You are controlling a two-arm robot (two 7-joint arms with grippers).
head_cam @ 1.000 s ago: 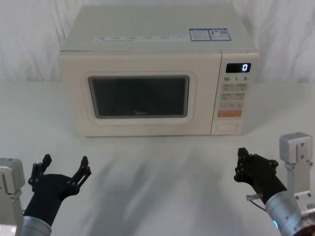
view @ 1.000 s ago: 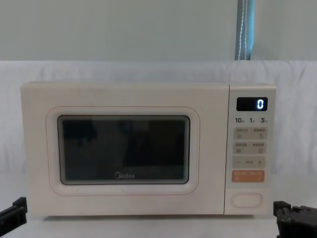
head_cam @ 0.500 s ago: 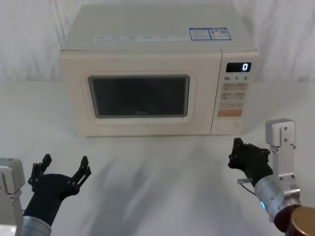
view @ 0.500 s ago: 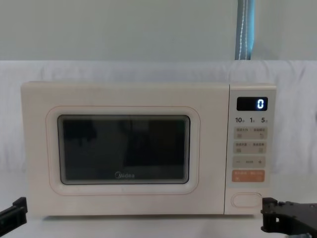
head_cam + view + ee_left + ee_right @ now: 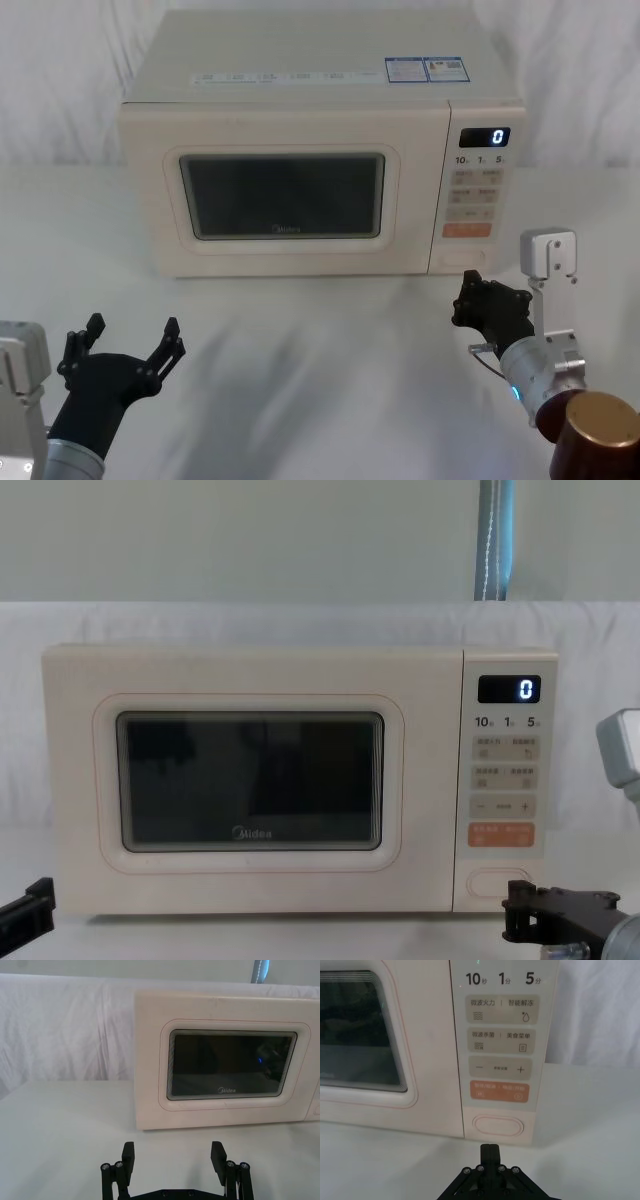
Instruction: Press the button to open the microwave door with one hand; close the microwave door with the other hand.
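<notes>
Two tools face a cream microwave standing on a white-draped surface point(image 5: 300, 380), its front turned toward the robot. The microwave door point(image 5: 285, 190), a wide panel with its long axis horizontal and a dark rounded window bearing the "Midea" logo, sits flush with the body and takes up the left and middle of the front. To its right rises the narrow keypad panel point(image 5: 477, 190), long axis vertical, with a lit display point(image 5: 484, 137) reading "0" at the top. At the foot of that panel, below the orange key point(image 5: 500, 1092), lies the button point(image 5: 498, 1125), a blank cream pill whose long axis runs horizontally. The right tool point(image 5: 468, 305) hangs low in front of the microwave's lower right corner, pointing forward at the button; in the right wrist view its fingers point(image 5: 490, 1151) are pressed together into a single tip just short of the button, with a strip of surface visible between them. In the chest view this tool point(image 5: 515, 920) lies level with the button's lower edge. The left tool point(image 5: 130, 335) is parked near the robot on the left, well apart from the door, its fingers point(image 5: 128, 1156) spread wide and aimed at the microwave.
</notes>
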